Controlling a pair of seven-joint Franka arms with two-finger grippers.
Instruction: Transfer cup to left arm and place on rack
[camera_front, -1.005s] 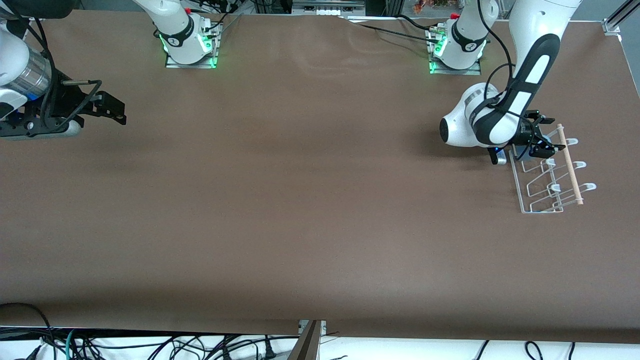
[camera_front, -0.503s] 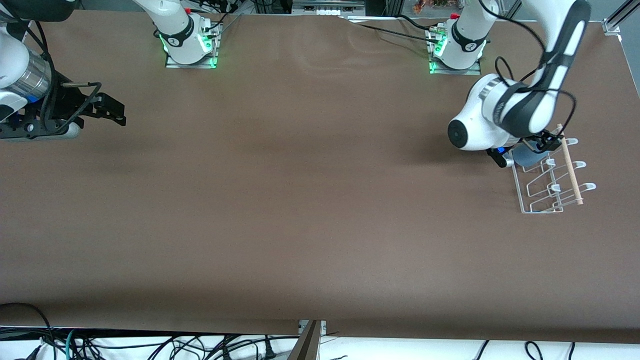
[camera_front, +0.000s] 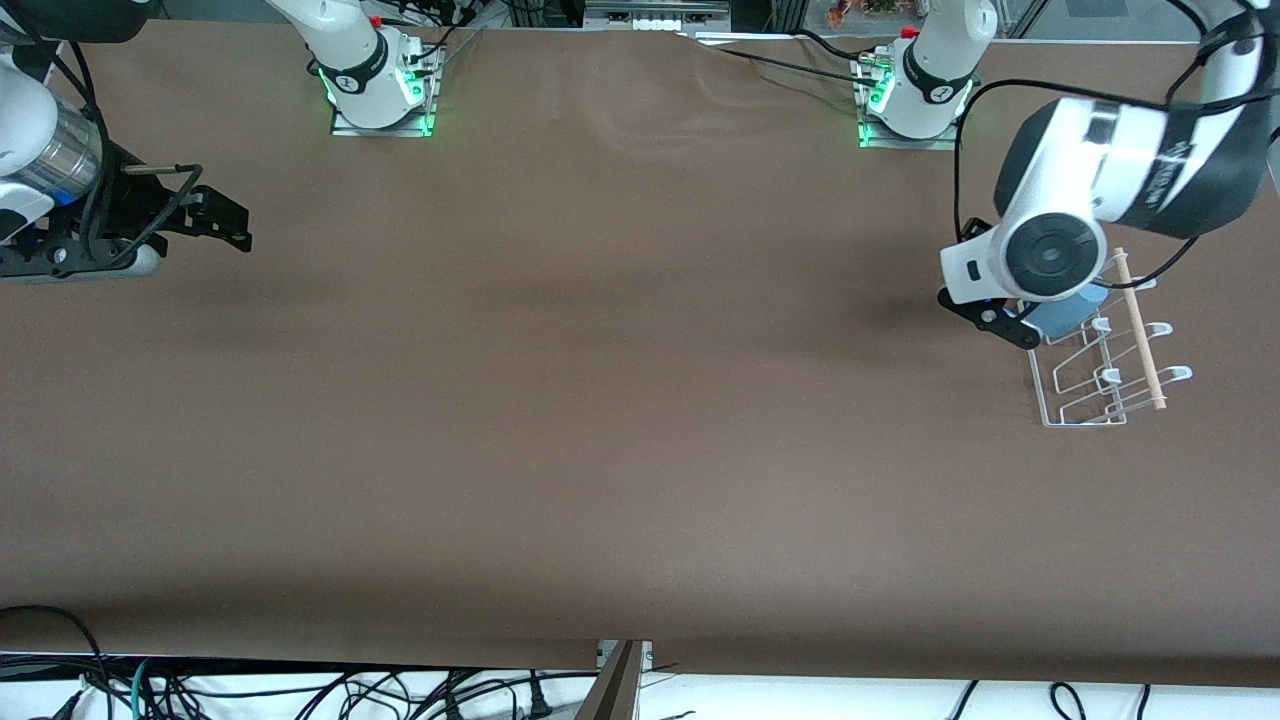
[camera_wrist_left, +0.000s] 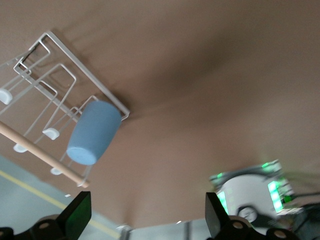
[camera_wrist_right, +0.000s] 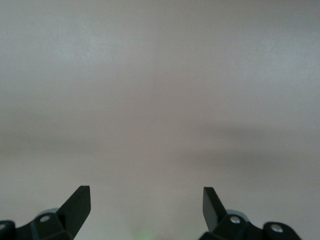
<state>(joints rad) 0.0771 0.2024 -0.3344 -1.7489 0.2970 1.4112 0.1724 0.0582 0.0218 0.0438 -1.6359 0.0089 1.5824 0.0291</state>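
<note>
On the rack (camera_wrist_left: 60, 90), the cup (camera_wrist_left: 93, 132) lies tilted; left gripper (camera_wrist_left: 145, 220) above it, released, should lift straight clear. Right gripper (camera_wrist_right: 145, 207) waits, also released.

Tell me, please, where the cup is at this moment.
The cup rests on the rack at the left arm's end of the table, at the rack's corner farthest from the front camera, beside the wooden dowel.

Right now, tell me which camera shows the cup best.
The left wrist view: the cup shows whole, resting on the rack, apart from the open left pincer. The front view shows only a sliver of it under the left arm's wrist. The right wrist view shows only tabletop.
</note>
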